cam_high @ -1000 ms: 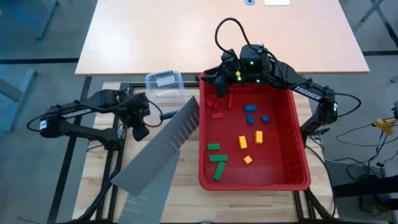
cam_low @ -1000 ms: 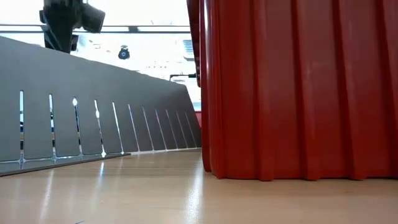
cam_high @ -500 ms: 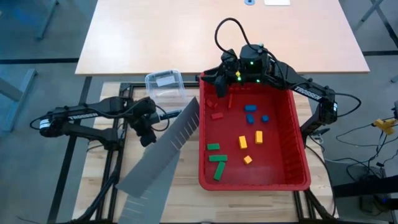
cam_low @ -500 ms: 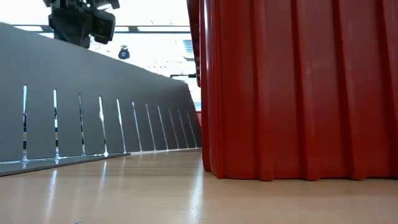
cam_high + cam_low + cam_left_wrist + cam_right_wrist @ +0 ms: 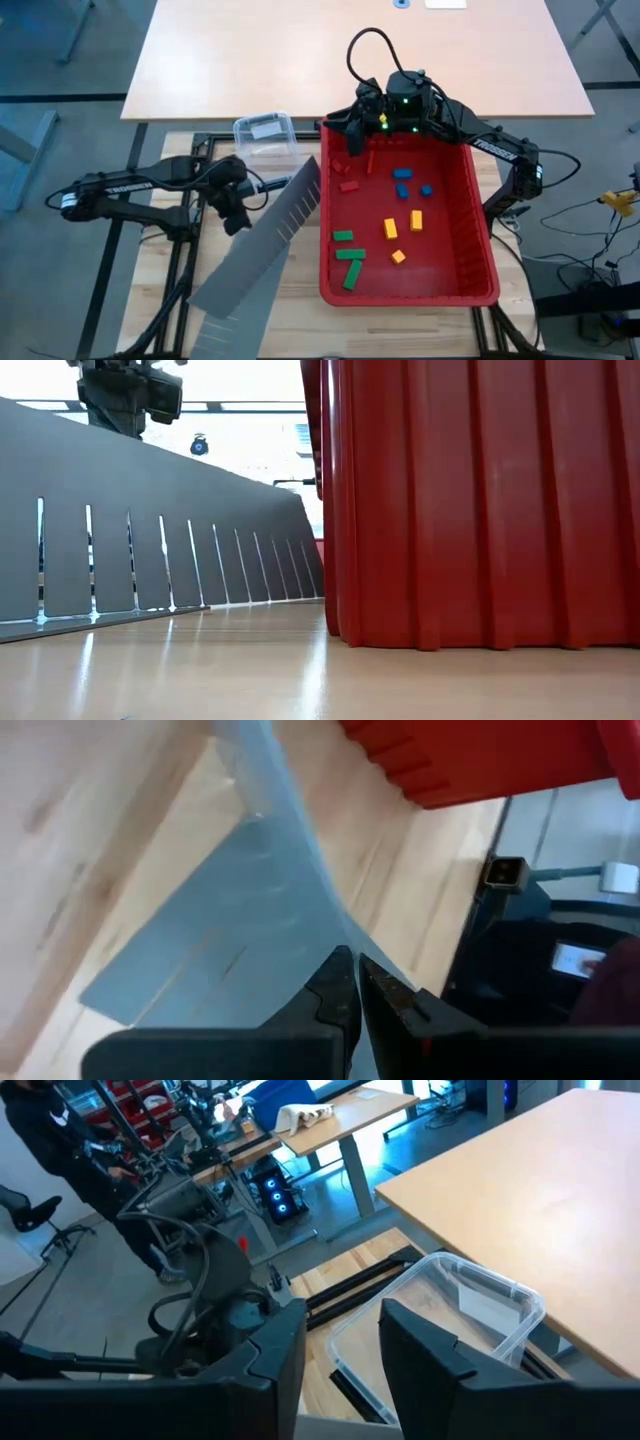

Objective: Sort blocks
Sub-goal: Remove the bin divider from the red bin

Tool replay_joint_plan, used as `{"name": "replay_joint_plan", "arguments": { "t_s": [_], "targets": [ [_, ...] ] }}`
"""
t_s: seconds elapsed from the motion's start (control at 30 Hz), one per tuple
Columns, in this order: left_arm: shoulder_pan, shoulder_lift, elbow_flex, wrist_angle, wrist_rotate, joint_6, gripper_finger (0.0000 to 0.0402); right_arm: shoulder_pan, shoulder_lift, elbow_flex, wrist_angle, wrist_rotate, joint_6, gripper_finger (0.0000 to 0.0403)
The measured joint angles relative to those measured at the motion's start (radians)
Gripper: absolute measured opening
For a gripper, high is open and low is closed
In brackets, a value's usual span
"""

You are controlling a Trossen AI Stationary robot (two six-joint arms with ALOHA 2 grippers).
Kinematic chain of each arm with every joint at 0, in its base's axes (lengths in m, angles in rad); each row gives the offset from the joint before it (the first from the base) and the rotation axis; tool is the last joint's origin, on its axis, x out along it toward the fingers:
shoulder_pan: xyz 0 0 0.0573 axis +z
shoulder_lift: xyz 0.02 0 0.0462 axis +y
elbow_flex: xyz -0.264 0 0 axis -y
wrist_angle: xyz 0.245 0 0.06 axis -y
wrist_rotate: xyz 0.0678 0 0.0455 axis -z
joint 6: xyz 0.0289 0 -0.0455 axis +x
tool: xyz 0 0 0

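Red, blue, yellow and green blocks (image 5: 390,228) lie loose on the floor of the red bin (image 5: 480,230). A long grey slotted divider panel (image 5: 265,235) stands slanted on its lower long edge on the table left of the bin, and my left gripper (image 5: 237,218) is shut on its upper edge. My right gripper (image 5: 345,140) hangs high over the bin's far left corner, open, with nothing between its fingers (image 5: 275,1345). My left gripper pinches the divider panel's thin upper long edge (image 5: 335,925) between its two shut fingers (image 5: 330,985). The fingers slant down from the table's left side and lie across the edge. The panel stays tilted, its lower long edge (image 5: 110,615) on the table.
A clear plastic tub (image 5: 265,135) stands at the far edge, left of the bin. A second grey panel (image 5: 232,330) lies flat near the front edge. The bin's tall red wall (image 5: 480,500) stands close beside the held panel's far end.
My left gripper has gone down and toward the table's right, onto the panel, has tipped further downward, and has taken hold of its upper edge. The panel has shifted slightly with it and still stands on its lower edge.
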State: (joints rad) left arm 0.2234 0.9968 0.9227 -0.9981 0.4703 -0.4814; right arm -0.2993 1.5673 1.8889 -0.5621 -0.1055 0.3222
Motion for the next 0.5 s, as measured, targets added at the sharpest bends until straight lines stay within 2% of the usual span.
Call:
{"name": "replay_joint_plan", "arguments": {
  "t_s": [0.17,0.3,0.5],
  "targets": [
    [0.007,-0.017,0.056,-0.074,-0.067,0.035,0.0000,0.000,0.000,0.000,0.000,0.000,-0.020,0.0090],
    [0.008,-0.018,0.110,-0.090,-0.113,0.054,0.0000,0.000,0.000,0.000,0.000,0.001,-0.030,0.0063],
    [0.008,-0.005,0.056,-0.104,-0.140,0.054,0.0000,0.000,0.000,0.000,0.000,0.001,-0.033,0.0024]
  ]
}}
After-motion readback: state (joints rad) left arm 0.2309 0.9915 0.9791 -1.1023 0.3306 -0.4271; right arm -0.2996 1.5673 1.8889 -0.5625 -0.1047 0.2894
